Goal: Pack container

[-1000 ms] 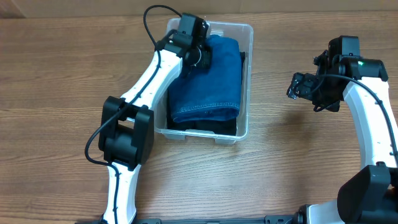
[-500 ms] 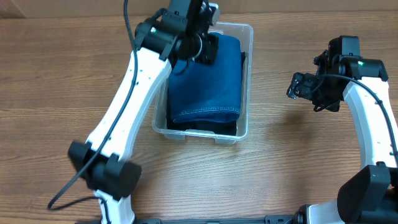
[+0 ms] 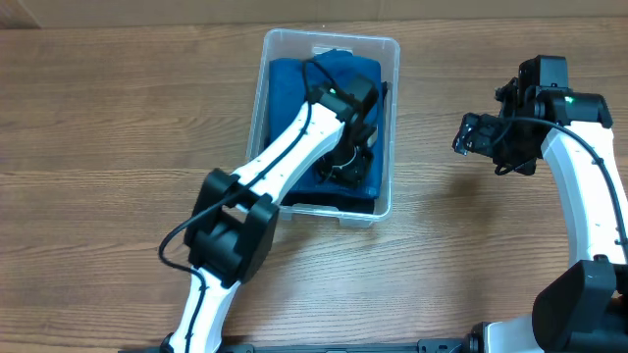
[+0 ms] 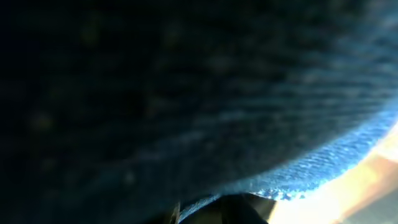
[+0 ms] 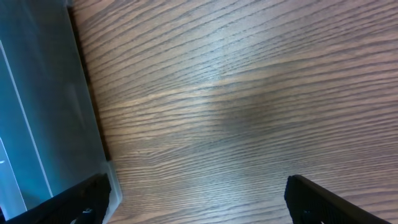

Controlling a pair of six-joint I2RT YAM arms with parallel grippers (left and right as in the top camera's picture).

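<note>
The clear plastic container (image 3: 332,38) stands at the table's back centre. Folded blue jeans (image 3: 292,98) fill it, over a dark garment (image 3: 324,205) that shows at the near end. My left gripper (image 3: 348,162) is down inside the container, on the jeans near the right wall. The left wrist view shows mostly blue denim (image 4: 311,124) very close up, and the jaw tips show at the bottom. My right gripper (image 3: 476,137) hovers over the table to the right of the container, open and empty (image 5: 199,202). The container's wall (image 5: 37,124) is at the left of the right wrist view.
The wooden table (image 3: 98,147) surrounds the container. The left arm (image 3: 285,157) reaches across the container's near left corner. The right arm (image 3: 579,186) stands at the right edge.
My left gripper has moved from the container's far left corner to its near right part and sits lower on the jeans. The right arm has not moved.
</note>
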